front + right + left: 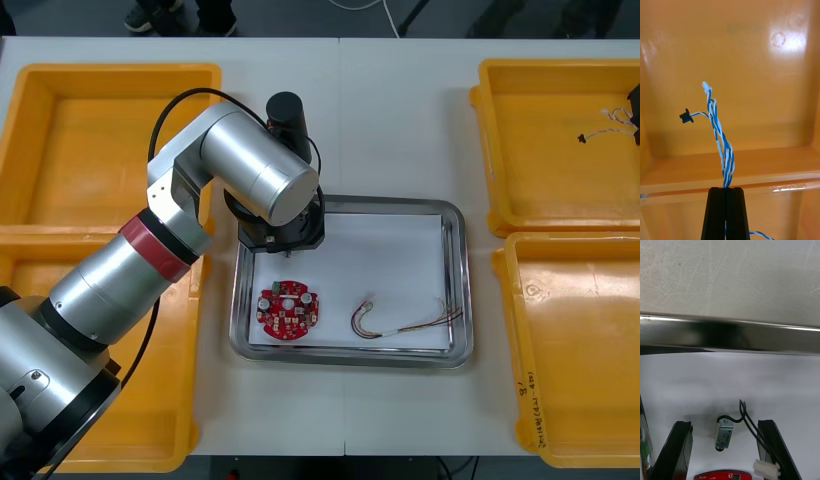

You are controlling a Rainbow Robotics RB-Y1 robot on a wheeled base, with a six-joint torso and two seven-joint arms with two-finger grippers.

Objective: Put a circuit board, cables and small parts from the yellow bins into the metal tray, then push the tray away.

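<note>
**Tray part-filled, one cable gripped over a bin**

The light worktop (400,120) carried yellow bins (110,75) at both sides, so each arm had stock within its own reach. The metal tray (455,280) sat between them, where either arm could get to it. The left arm (180,210) stretched over the tray's far left corner. Its left hand (724,423) was released, fingers wide apart and touching nothing.

The right hand (726,189) was clenched on the blue and white cable (720,138) over a bin. It pinched the twisted pair low down, so the length and its plugs stood free beyond the fingertips. That grip looked fit for carrying, and the cable was probably bound for the tray.

The round red circuit board (290,310) lay flat on the tray's white lining near the left side. The red and yellow cable (400,325) lay well apart from it, toward the right rim, leaving room between them.

The small metal part (724,433) rested on the lining between the left fingers, just beyond the board. Its black cable (747,420) trailed to a white connector (765,468) beside one finger, so this delivery looked done
</note>
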